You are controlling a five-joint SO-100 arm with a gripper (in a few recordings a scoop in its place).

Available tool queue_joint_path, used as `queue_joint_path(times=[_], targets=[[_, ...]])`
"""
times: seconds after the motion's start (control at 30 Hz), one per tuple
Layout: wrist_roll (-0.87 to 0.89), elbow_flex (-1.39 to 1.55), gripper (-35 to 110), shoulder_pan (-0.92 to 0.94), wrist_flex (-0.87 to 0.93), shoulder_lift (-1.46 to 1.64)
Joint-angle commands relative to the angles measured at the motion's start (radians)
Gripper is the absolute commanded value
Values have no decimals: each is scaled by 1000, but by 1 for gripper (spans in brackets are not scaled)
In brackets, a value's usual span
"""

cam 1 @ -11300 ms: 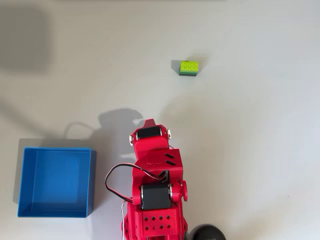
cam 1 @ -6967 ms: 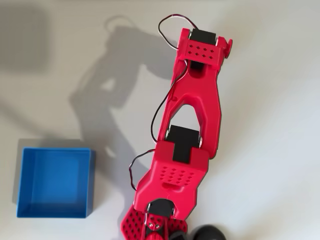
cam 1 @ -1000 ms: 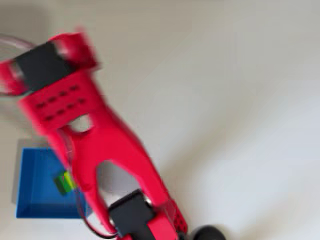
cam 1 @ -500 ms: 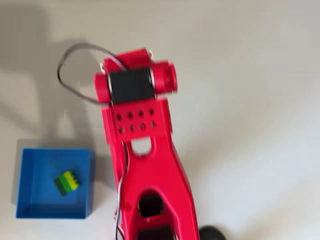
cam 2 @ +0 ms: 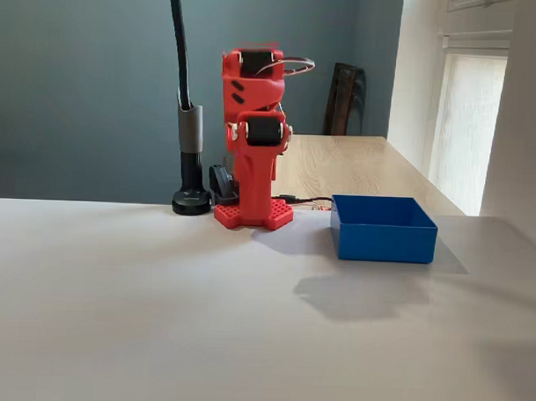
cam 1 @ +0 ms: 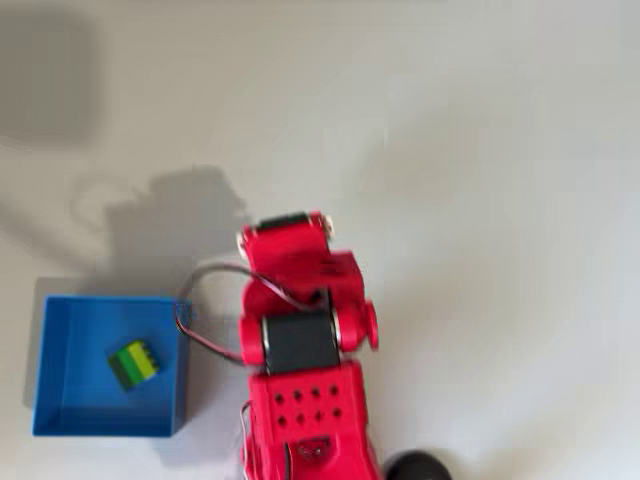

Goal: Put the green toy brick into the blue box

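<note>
From above, the green toy brick (cam 1: 134, 363) sits tilted on the floor of the blue box (cam 1: 60, 420), a bit right of centre. In the fixed view the box (cam 2: 383, 240) walls hide the brick. My red arm (cam 2: 255, 138) is folded upright over its base; can't tell whether my gripper is wide or narrow.
</note>
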Motion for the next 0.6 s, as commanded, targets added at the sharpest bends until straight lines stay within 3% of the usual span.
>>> queue_joint_path(times=[0.0,0.57], targets=[[-23,160,0,35,-38,179],[-77,515,0,86,-141,472]])
